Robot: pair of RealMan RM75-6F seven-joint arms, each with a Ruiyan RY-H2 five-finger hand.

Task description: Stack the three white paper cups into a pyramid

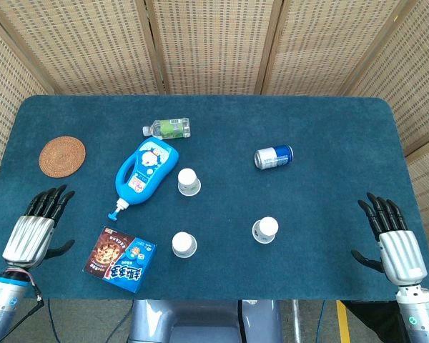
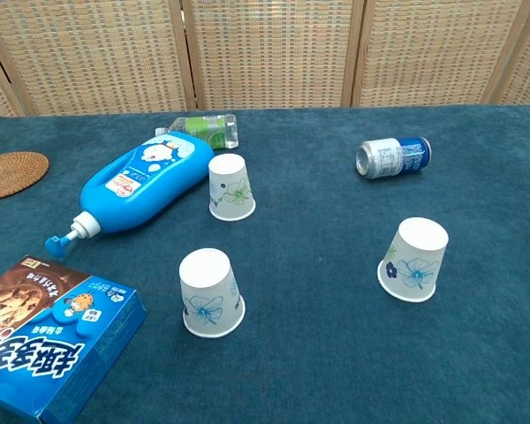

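Observation:
Three white paper cups with blue flower prints stand upside down and apart on the blue table: a far cup (image 1: 189,181) (image 2: 230,186) beside the blue bottle, a near-left cup (image 1: 184,244) (image 2: 210,292), and a right cup (image 1: 265,229) (image 2: 413,259). My left hand (image 1: 36,230) hovers at the table's near-left edge, fingers spread, holding nothing. At the near-right edge my right hand (image 1: 395,244) is likewise spread and empty. Neither hand shows in the chest view.
A blue pump bottle (image 1: 146,169) lies on its side left of the far cup, a small green-labelled bottle (image 1: 169,128) behind it. A cookie box (image 1: 120,259) lies near-left, a woven coaster (image 1: 61,156) far left, a tipped can (image 1: 274,156) right of centre.

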